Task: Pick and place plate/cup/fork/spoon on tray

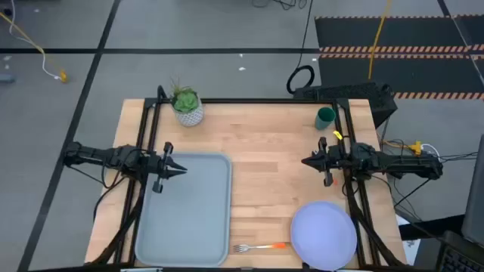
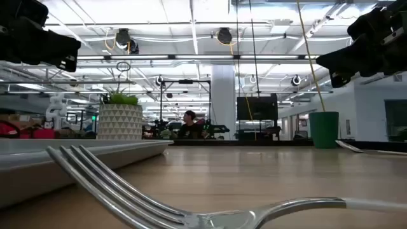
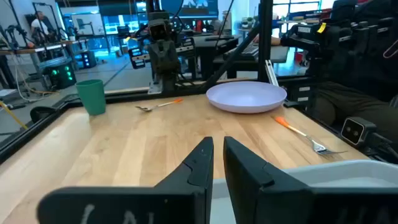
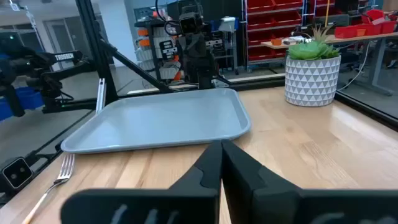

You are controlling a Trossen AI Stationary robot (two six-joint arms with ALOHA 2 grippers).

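The tray (image 1: 185, 208) lies empty at the lower left of the high view, its long side running down the frame, on the wooden table (image 1: 265, 151). The plate (image 1: 324, 234) sits at the lower right of that view, near the table's bottom edge, with nothing on it. The fork (image 1: 259, 247) lies between tray and plate along the bottom edge, tines toward the tray, orange handle toward the plate, touching neither. The cup (image 1: 326, 116) stands upright in the upper right. The spoon (image 3: 158, 105) lies on the wood just beside the right arm; in the high view it is mostly hidden under that arm.

No writing can be read on any task thing; a white label on a dark bar at the left of the right wrist view is too small to make out.

The left gripper (image 1: 181, 170) hangs over the tray's upper left rim, its fingers (image 3: 202, 163) nearly together with only a narrow gap, holding nothing. The right gripper (image 1: 306, 161) hangs above bare wood at centre right, its fingers (image 4: 211, 165) pressed together, also empty.

A white patterned pot with a green plant (image 1: 187, 106) stands at the table's upper left.
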